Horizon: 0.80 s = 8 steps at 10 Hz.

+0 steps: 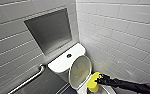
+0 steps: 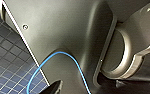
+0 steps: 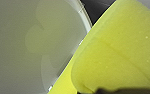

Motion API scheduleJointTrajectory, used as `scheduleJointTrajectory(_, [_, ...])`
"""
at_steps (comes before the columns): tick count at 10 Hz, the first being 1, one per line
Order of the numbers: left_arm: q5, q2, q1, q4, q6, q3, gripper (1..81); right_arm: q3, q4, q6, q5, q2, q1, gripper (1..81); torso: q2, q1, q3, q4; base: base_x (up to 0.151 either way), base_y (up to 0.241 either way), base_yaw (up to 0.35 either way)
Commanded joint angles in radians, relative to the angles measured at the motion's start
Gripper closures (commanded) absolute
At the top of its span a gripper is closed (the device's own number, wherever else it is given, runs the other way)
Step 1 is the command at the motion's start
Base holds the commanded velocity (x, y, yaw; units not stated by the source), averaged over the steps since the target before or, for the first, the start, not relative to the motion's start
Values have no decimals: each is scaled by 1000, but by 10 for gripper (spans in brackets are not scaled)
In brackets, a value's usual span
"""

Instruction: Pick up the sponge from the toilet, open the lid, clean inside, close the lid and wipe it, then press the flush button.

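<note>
With the lid [image 1: 80, 68] up and the sponge [image 1: 93, 82] clamped in the right gripper [image 1: 98, 80] (at the toilet [image 1: 61, 63] rim), cleaning seems underway; closing, wiping and flushing remain.

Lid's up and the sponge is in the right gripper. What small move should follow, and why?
Probably lower the sponge down inside the toilet. The lid stands raised, and the right gripper holds the sponge just in front of it, so wiping inside seems the step at hand.
</note>
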Motion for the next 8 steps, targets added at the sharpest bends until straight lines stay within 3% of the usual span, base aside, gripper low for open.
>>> scheduleJointTrajectory(1, [85, -7, 16, -10, 2, -4, 10, 20, -14, -2, -16, -8, 150, 811, 0, 0, -87, 0, 0, 0, 0])
scheduleJointTrajectory(2, [85, -5, 16, -10, 2, -4, 10, 26, -16, -2, -16, -17, 160, 811, 0, 0, -85, 0, 0, 0, 0])
scheduleJointTrajectory(3, [85, -5, 16, -8, 3, -4, 10, 23, -14, -2, -18, -22, 173, 811, 0, 0, -49, 0, 0, 0, 0])
scheduleJointTrajectory(5, [83, -5, 18, -10, 3, -4, 10, -5, -16, -2, -18, -17, 193, 811, 0, 1, -75, 0, 0, 0, 0])
scheduleJointTrajectory(8, [83, -5, 19, -7, 3, -4, 10, -5, -20, -2, -19, -16, 225, 811, 0, 1, -77, 0, 0, 0, 0])
